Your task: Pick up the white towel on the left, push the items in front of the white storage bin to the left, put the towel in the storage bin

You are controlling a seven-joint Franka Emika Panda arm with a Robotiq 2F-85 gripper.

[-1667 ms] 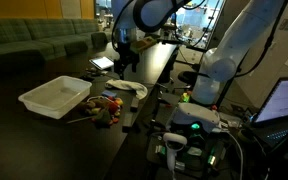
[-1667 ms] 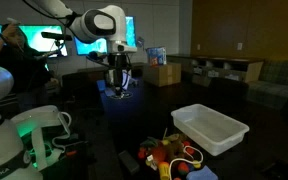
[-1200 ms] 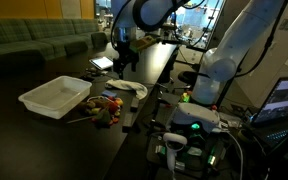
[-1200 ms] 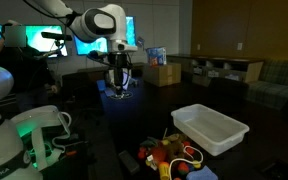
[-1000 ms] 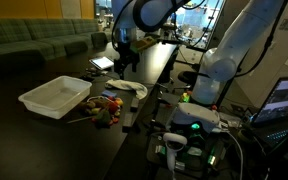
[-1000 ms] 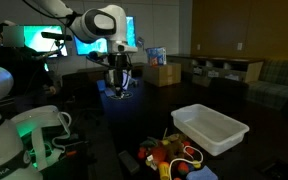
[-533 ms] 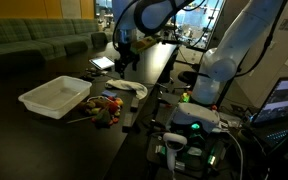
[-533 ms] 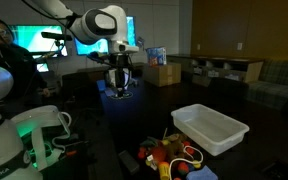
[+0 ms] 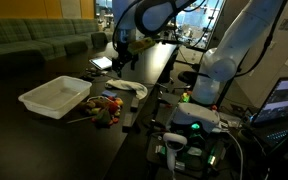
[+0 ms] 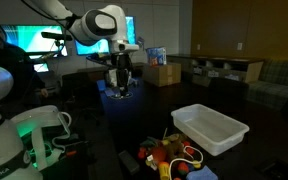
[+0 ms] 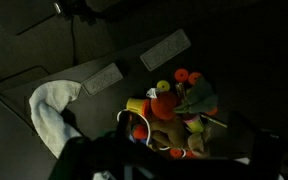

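The white towel (image 9: pixel 128 88) lies crumpled on the dark table, and in the wrist view (image 11: pixel 50 110) it is at the left. A pile of colourful toys (image 9: pixel 104 107) sits in front of the white storage bin (image 9: pixel 53 96). The pile also shows in the wrist view (image 11: pixel 174 104) and in an exterior view (image 10: pixel 164 154) beside the bin (image 10: pixel 210 129). My gripper (image 9: pixel 122 64) hangs above the table behind the towel, empty, with its jaws apart. In the wrist view the gripper (image 11: pixel 174 162) is only a dark shape at the bottom edge.
A tablet or papers (image 9: pixel 102 62) lie on the table beyond the gripper. Two flat rectangular items (image 11: pixel 164 48) lie past the toys. My arm's base with green lights (image 9: pixel 199 120) and a laptop (image 9: pixel 282 100) stand beside the table. A person (image 10: pixel 2 50) sits behind.
My gripper has shifted slightly above the table. The towel, toys and bin have not moved.
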